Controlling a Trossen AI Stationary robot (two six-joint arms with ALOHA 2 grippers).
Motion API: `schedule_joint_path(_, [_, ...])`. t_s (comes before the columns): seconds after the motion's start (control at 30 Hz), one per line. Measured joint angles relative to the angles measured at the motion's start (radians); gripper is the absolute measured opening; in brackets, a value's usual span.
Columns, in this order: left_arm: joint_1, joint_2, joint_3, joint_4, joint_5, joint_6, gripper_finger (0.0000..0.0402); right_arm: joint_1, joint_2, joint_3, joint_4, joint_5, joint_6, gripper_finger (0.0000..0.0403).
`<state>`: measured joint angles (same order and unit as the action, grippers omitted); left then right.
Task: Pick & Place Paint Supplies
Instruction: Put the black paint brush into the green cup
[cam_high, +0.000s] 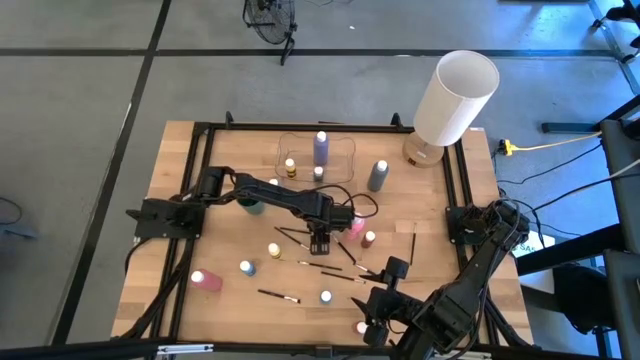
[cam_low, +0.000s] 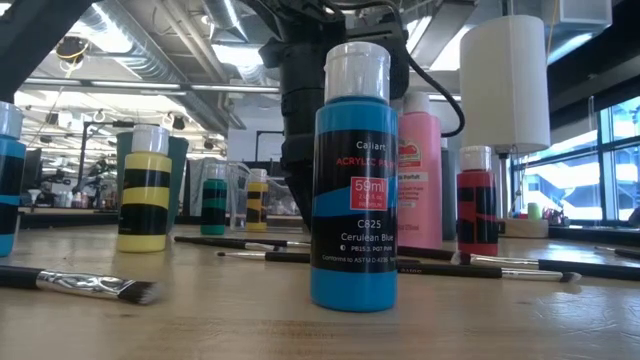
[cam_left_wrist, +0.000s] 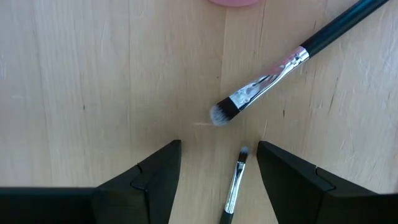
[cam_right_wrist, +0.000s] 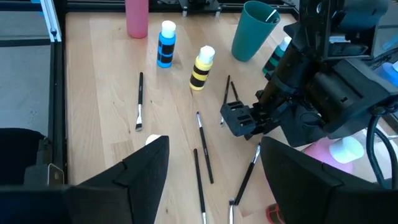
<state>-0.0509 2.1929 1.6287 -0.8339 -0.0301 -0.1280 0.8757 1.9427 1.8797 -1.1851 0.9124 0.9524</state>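
open left tool (cam_left_wrist: 217, 168) straddles a thin brush (cam_left_wrist: 235, 183).

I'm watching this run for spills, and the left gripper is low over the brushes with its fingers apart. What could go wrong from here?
1. The left gripper straddles a thin paintbrush, with a second brush's tip close ahead; closing might nudge or catch both.
2. The pink bottle stands right beside that gripper; a sideways move could topple it.
3. The right gripper hangs open near the brushes at the table's front; both arms reaching there could clash.
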Motion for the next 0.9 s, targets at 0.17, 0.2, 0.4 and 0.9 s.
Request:
schedule_joint_path(0.17, [0.000,0.000,0.000,-0.001,-0.001,0.000,0.0210,0.000,0.000,0.000,0.000,0.000,0.000,0.0257])
schedule_joint_path(0.2, [0.000,0.000,0.000,-0.003,-0.002,0.000,0.0210,0.000,0.000,0.000,0.000,0.000,0.000,0.0257])
schedule_joint_path(0.4, [0.000,0.001,0.001,-0.018,-0.003,0.001,0.0210,0.000,0.000,0.000,0.001,0.000,0.000,0.0257])
schedule_joint_path(0.9, [0.000,0.001,0.002,-0.034,0.002,-0.008,0.0210,0.000,0.000,0.000,0.003,0.000,0.000,0.0257])
